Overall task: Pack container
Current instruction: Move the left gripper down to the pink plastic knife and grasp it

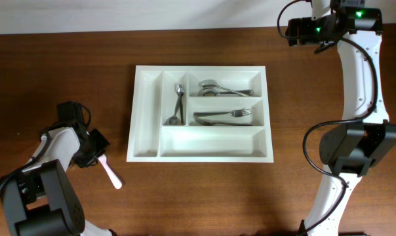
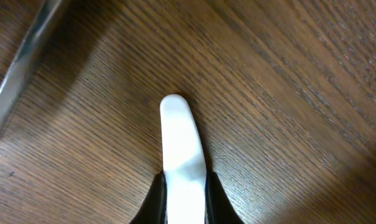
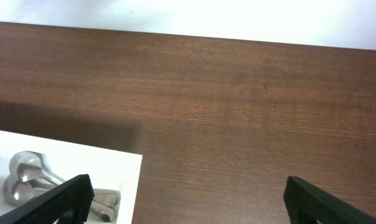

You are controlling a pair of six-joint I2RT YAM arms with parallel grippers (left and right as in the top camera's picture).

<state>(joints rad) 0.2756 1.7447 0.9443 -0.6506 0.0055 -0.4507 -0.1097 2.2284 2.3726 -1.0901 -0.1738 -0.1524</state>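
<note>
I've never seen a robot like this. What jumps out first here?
The white cutlery tray in the middle, with metal spoons and a fork in its right-hand compartments. Then the left gripper, at lower left in the overhead view, closed on a pale plastic utensil, while the right gripper hangs open by the tray's far corner.

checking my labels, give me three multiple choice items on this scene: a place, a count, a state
1. Where is the white utensil relative to the tray?
A) inside it
B) left of it, in the left jaws
C) right of it

2. How many tray compartments hold cutlery?
A) none
B) five
C) three

3. How do the right jaws stand?
A) open, empty
B) shut on a fork
C) shut on a spoon

1 B: the overhead view shows it left, gripped.
2 C: the other two compartments are bare.
3 A: the right wrist view shows them apart over the table.
</note>
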